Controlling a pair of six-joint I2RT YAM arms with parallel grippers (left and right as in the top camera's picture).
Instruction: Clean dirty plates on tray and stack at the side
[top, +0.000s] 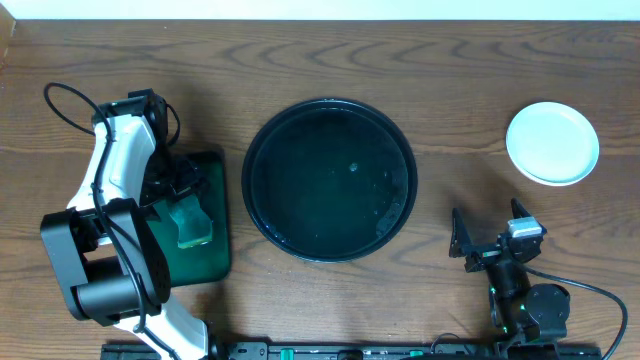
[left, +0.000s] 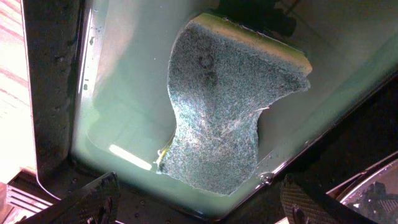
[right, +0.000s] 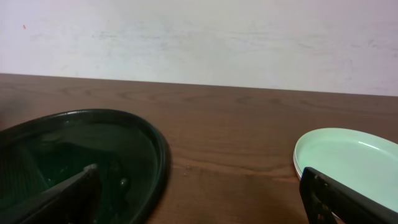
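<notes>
Soft, even light falls from above in the overhead view. The wooden table is moderately bright with only faint shadows, the white plate comes close to washing out, and the black tray shows small glints on its dark floor. The left wrist view is harsher: the wood at the left edge is blown out and a white streak of glare lies on the green tray. The sponge is sharp and grainy, while the left gripper is dark and soft. The right wrist view is dim and low in contrast, with the right gripper blurred at the bottom corners.
</notes>
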